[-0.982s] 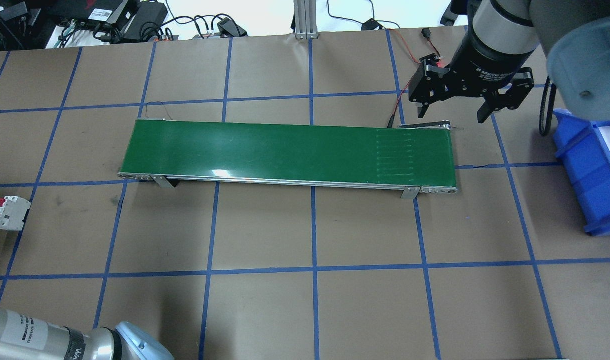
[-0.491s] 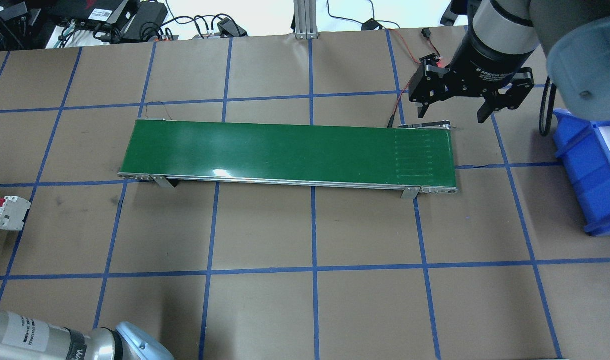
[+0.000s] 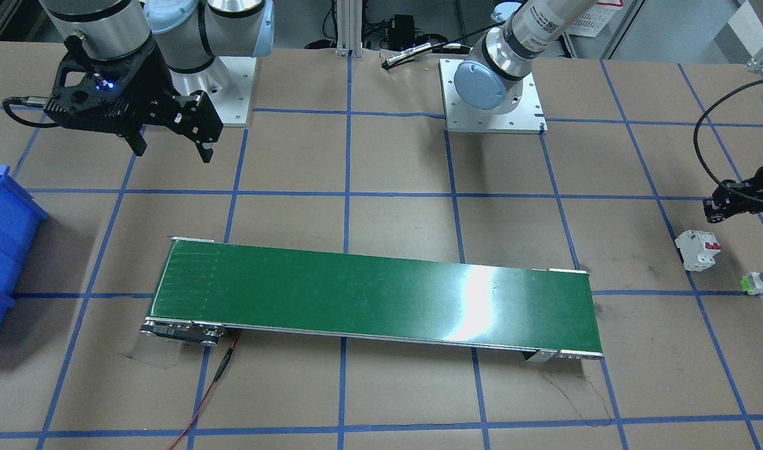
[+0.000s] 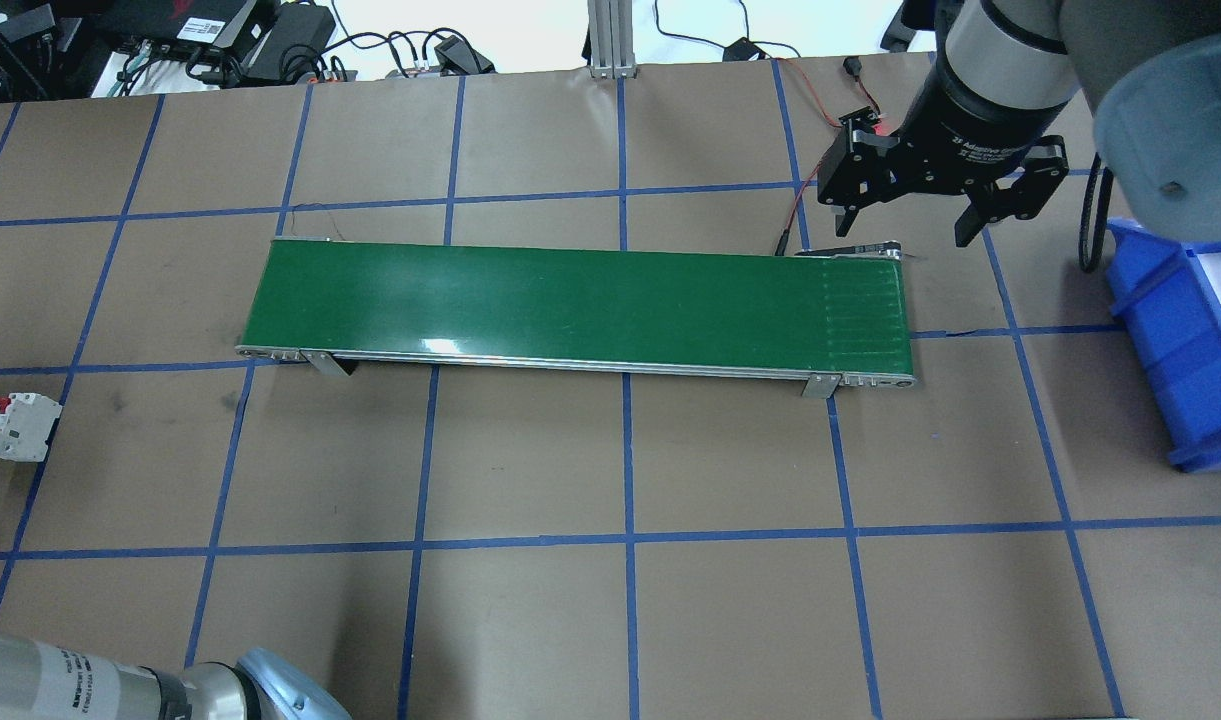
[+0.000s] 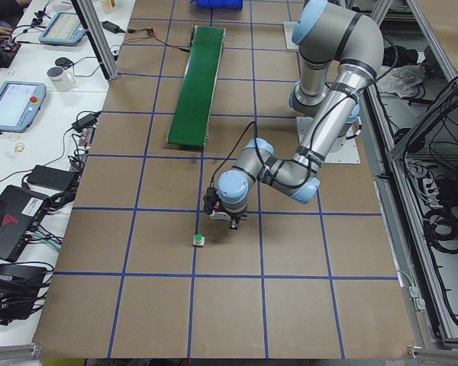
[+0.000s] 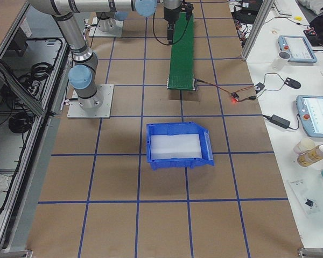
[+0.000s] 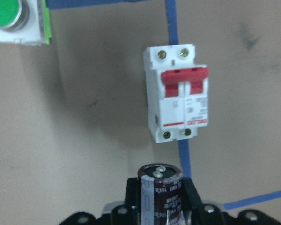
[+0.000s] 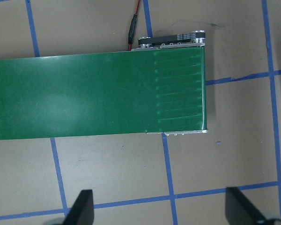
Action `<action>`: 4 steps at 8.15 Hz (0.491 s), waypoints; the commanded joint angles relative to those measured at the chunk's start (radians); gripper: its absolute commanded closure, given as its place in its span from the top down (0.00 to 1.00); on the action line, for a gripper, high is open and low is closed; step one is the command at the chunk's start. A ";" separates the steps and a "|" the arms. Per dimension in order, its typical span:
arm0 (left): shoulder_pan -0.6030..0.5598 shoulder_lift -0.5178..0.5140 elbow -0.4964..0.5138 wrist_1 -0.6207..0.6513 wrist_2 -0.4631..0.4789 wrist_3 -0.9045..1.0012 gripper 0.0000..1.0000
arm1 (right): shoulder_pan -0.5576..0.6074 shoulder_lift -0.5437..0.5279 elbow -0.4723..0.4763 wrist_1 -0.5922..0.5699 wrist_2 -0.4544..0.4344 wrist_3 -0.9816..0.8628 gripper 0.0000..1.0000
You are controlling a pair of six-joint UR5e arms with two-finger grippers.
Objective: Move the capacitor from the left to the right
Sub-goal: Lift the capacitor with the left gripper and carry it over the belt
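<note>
Pinching the capacitor (image 7: 160, 199) on its side between its fingers, the left hand (image 7: 160, 187) hangs over the bench (image 7: 84, 140), near the white circuit breaker (image 7: 178, 101) and the green push button (image 7: 18, 21). The right hand (image 4: 907, 228) is spread wide and grips nothing, poised by the green conveyor's (image 4: 570, 300) right end, near the blue bin (image 4: 1185, 340).

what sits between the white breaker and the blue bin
The green conveyor belt lies between the breaker and the bin, clearest in the overhead view.
</note>
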 commanded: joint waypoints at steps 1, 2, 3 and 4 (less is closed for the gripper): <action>-0.112 0.093 0.042 -0.095 0.005 -0.074 0.00 | 0.000 0.000 0.001 -0.001 0.001 0.001 1.00; -0.205 0.100 0.073 -0.136 0.008 -0.194 0.00 | 0.000 0.000 -0.001 -0.001 0.001 0.001 1.00; -0.320 0.118 0.099 -0.152 0.018 -0.343 0.00 | 0.000 0.000 0.001 -0.001 0.001 -0.001 1.00; -0.433 0.133 0.108 -0.185 0.046 -0.491 0.00 | 0.000 0.000 -0.001 -0.001 0.001 0.001 1.00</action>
